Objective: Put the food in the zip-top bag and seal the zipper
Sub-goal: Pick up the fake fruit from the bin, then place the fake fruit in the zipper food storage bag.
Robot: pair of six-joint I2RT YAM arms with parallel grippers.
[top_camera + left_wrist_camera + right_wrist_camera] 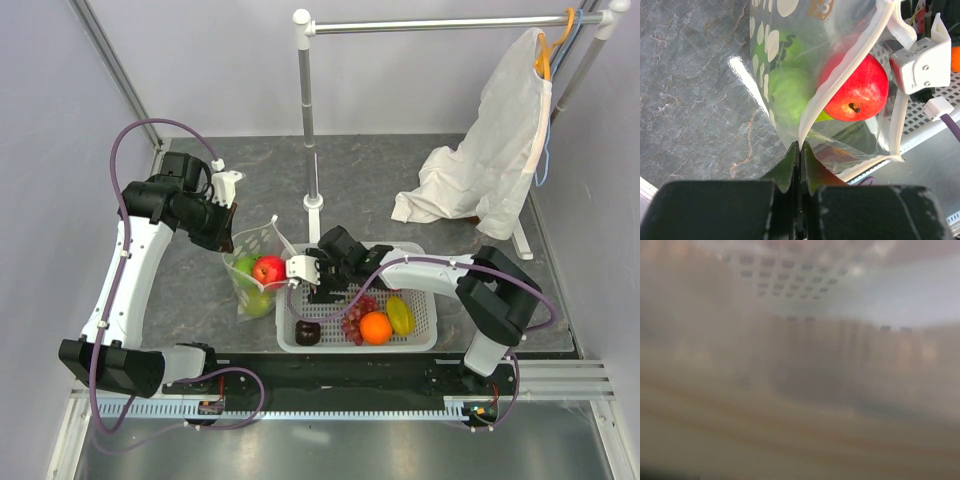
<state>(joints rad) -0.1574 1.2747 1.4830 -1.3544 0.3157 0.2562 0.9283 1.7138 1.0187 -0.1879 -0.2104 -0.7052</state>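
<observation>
a robotics lab cell: bare grey walls [210,70], aluminium mounting rail [350,408].

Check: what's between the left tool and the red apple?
Left wrist view: only the zip-top bag itself, its zipper and clear film. The left tool pinches its edge; the red apple sits inside.

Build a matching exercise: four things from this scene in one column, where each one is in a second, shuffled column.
1. apple
2. orange
3. garment
4. left fingers

A. on the hanger
B. in the basket
C. shut on the edge of the bag
D. inside the bag

Pairs: 1-D, 2-B, 3-A, 4-C
</observation>
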